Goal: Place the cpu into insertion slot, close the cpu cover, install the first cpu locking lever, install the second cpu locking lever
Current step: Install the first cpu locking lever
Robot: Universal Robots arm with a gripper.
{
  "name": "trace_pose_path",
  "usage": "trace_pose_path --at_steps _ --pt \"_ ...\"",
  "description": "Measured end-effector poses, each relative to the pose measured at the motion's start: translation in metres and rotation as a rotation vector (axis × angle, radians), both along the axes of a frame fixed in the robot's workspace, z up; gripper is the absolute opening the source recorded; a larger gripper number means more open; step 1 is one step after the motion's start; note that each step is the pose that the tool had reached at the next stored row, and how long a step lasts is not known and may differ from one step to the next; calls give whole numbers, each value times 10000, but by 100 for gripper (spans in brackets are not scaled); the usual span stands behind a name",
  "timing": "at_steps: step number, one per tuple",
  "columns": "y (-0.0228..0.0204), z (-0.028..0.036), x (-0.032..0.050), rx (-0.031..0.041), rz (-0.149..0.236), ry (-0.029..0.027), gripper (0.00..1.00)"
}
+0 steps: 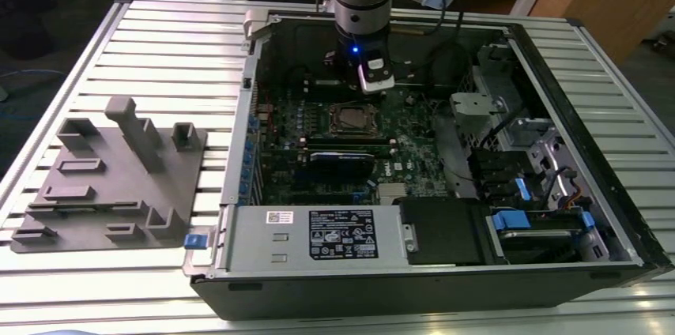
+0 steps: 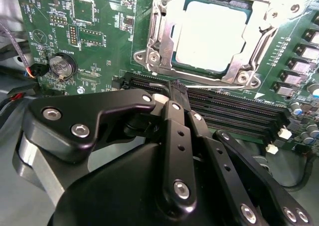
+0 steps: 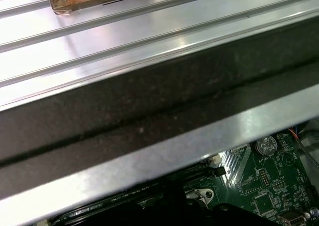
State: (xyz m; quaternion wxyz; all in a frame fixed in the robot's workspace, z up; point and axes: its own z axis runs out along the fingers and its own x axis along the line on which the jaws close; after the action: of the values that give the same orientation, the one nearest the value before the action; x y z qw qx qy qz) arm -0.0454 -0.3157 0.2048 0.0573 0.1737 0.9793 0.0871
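The cpu (image 2: 212, 34) lies flat in the insertion slot (image 2: 149, 56), its pale metal top facing up. The cpu cover (image 2: 162, 31), a silvery frame, sits down around it, and the chip shows through its window. My gripper (image 2: 177, 89) hangs just beside the socket, over the black memory slots (image 2: 234, 113). Its black fingers are shut together with nothing between them. In the exterior view the gripper (image 1: 377, 86) stands just behind the socket (image 1: 353, 119), near the case's back wall. How the locking levers stand I cannot tell.
The open computer case (image 1: 590, 153) lies on a slatted metal table (image 1: 169, 43). A grey fixture block (image 1: 111, 177) sits at the exterior view's left. Drive bays and cables (image 1: 527, 193) crowd the exterior view's right. The case wall (image 3: 149, 106) rises close by in the first wrist view.
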Motion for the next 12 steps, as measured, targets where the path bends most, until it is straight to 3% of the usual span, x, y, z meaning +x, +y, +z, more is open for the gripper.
trace_pose_path --at_steps 12 --pt "26 -1 1 1 -286 -1 11"
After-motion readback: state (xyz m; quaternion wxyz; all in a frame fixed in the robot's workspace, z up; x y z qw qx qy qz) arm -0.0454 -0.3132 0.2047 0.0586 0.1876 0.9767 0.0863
